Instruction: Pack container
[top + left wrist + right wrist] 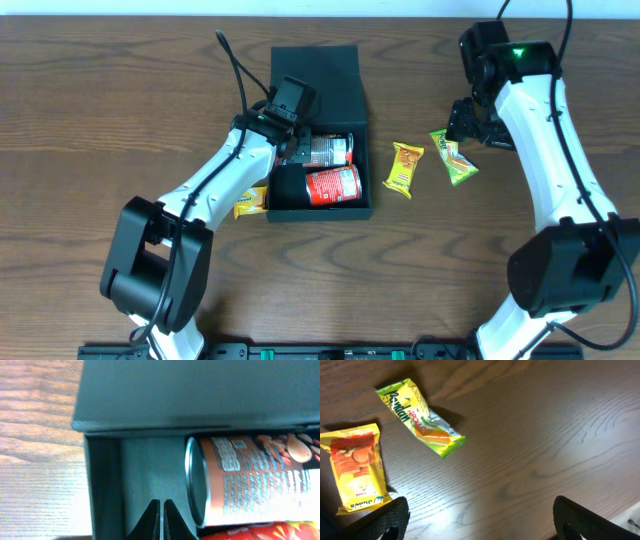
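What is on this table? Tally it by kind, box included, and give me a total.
1 container
2 cans, both inside it: far can, near can
3 snack packets on the table: left yellow packet, middle yellow packet, green packet
Total: 6

Overhead: fixed above, looking straight down, widest view, whole tabletop [100,120] in frame. Left wrist: very close, looking into container [105,485] past left end effector [161,517], can [240,480] at right. Right wrist: low over tabletop, facing yellow packet [357,467] and green packet [420,417]. Container, can, both packets shared with overhead.
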You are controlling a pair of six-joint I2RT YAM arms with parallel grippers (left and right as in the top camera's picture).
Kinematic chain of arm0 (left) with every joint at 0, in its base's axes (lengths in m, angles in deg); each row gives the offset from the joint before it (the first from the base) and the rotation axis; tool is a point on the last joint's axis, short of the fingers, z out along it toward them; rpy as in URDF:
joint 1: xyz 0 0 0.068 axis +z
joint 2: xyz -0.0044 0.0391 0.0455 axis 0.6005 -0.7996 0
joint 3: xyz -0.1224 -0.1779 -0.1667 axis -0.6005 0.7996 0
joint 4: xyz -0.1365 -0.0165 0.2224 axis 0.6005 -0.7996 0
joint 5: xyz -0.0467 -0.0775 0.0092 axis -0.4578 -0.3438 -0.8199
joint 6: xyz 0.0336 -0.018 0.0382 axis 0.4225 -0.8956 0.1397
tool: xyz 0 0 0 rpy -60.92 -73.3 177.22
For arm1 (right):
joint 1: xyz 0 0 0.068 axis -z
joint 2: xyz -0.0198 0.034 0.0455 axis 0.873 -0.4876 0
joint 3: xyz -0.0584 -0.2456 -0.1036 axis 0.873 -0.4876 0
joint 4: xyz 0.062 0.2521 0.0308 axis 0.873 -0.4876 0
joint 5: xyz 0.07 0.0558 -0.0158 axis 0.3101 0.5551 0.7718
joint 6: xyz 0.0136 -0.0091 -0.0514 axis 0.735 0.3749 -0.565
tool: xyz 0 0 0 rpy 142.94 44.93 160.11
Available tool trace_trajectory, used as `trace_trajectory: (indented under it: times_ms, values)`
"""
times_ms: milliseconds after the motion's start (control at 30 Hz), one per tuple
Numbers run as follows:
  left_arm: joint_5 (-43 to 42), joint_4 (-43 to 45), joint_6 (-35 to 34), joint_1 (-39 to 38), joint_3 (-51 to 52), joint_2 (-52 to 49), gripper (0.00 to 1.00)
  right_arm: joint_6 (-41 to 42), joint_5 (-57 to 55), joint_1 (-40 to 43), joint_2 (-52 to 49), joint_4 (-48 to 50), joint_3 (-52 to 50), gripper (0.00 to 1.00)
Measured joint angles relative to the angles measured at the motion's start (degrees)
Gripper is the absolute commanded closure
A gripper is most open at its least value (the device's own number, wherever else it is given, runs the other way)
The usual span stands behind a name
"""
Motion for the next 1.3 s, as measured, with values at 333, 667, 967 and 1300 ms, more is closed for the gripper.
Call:
trace_trajectory:
  times_ms: [333,667,967,1300]
  values:
    - [1.53,2.51,0.2,-0.02,0.0,-3.19,0.94,-0.04,0.02,0.0,0.0,0.09,0.0,0.08]
    - [-0.72,5.33,0.2,-0.13,0.0,-4.5,0.94,-0.13,0.02,0.0,0.0,0.26,0.0,0.09]
    - [-2.32,5.49,0.37,-0.66,0.0,-4.5,0.76,-0.22,0.02,0.0,0.0,0.35,0.0,0.09]
    - [-3.98,5.51,0.2,-0.92,0.0,-4.5,0.67,-0.22,0.02,0.0,0.0,0.37,0.0,0.09]
